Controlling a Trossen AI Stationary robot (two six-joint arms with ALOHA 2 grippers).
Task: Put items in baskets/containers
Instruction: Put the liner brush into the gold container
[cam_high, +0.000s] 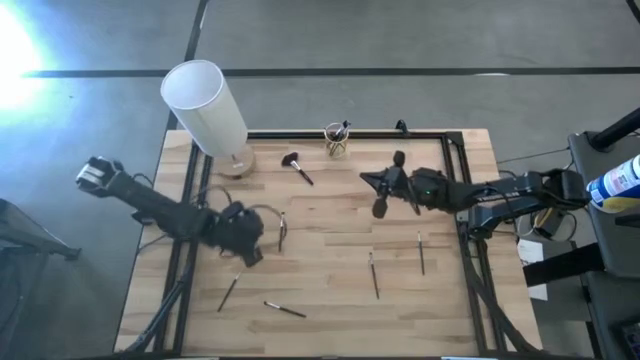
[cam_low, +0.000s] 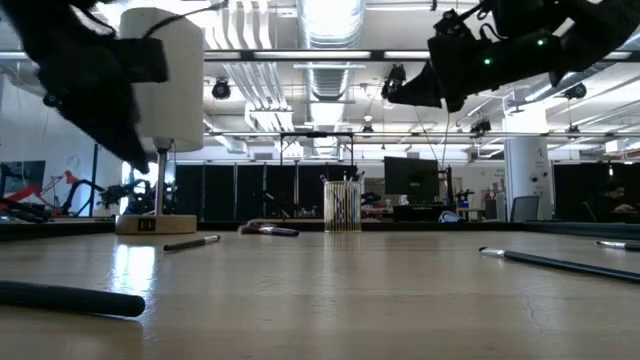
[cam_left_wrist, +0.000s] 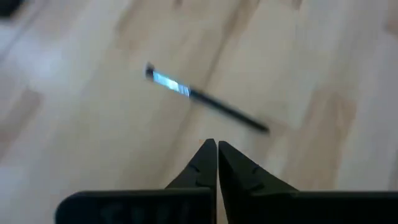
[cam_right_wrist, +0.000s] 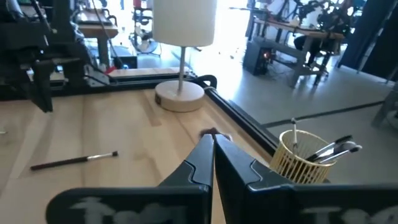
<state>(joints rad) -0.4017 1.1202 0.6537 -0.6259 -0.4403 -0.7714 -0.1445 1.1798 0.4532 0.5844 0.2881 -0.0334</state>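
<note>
Looking down on the counter (cam_high: 330, 200), the brushes lie scattered. The bushy-headed brush (cam_high: 297, 167) sits near the back, its long axis slanting, head toward the lamp base (cam_high: 236, 162). Two thin brushes on the right side, one (cam_high: 421, 252) and its neighbour (cam_high: 373, 273), both run almost straight front to back, roughly parallel and apart. At the front left, one brush (cam_high: 229, 292) tilts on a diagonal, and another (cam_high: 285, 309) lies nearly crosswise along the front edge. In all I can count six loose on the wood.

The cup (cam_high: 337, 141) stands upright at the back edge, with a few brushes poking up out of it; in the right wrist view they lean away from the lamp, but the exact number is hard to make out.

The left hand (cam_high: 245, 252) hovers over the front left area, fingers pinched together with nothing between them, a brush lying diagonally beyond its tips. The right hand (cam_high: 368, 179) hangs raised over the middle right, fingers likewise pressed together and holding nothing; a dark lump beside it is hard to identify from above.
</note>
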